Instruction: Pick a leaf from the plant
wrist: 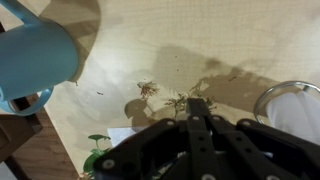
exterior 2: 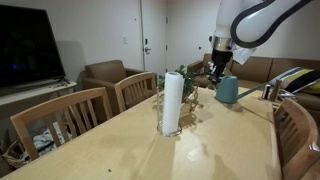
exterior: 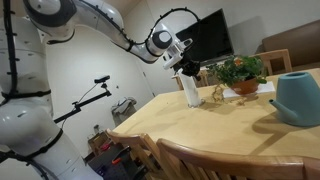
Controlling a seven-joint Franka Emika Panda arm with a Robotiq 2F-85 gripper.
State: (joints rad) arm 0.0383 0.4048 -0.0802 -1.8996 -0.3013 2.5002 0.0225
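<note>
The plant [exterior: 240, 70] is small and bushy, with dark green leaves, in a low orange-brown pot [exterior: 245, 88] on the wooden table [exterior: 200, 128]. In an exterior view it stands partly hidden behind the white cylinder [exterior 2: 188, 92]. My gripper [exterior: 186, 68] hangs above the table to the right of the cylinder and the plant in that view. In the wrist view the fingers [wrist: 198, 101] are pressed together. Nothing shows between them. A few green leaves [wrist: 97, 155] show at the bottom left of the wrist view.
A teal-blue watering can [exterior: 298, 98] [exterior 2: 227, 90] [wrist: 38, 55] stands next to the plant. A tall white cylinder [exterior: 191, 92] [exterior 2: 172, 103] stands mid-table; its rim [wrist: 268, 95] shows in the wrist view. Small dry plant bits [wrist: 148, 88] lie on the table. Wooden chairs [exterior 2: 55, 118] surround it.
</note>
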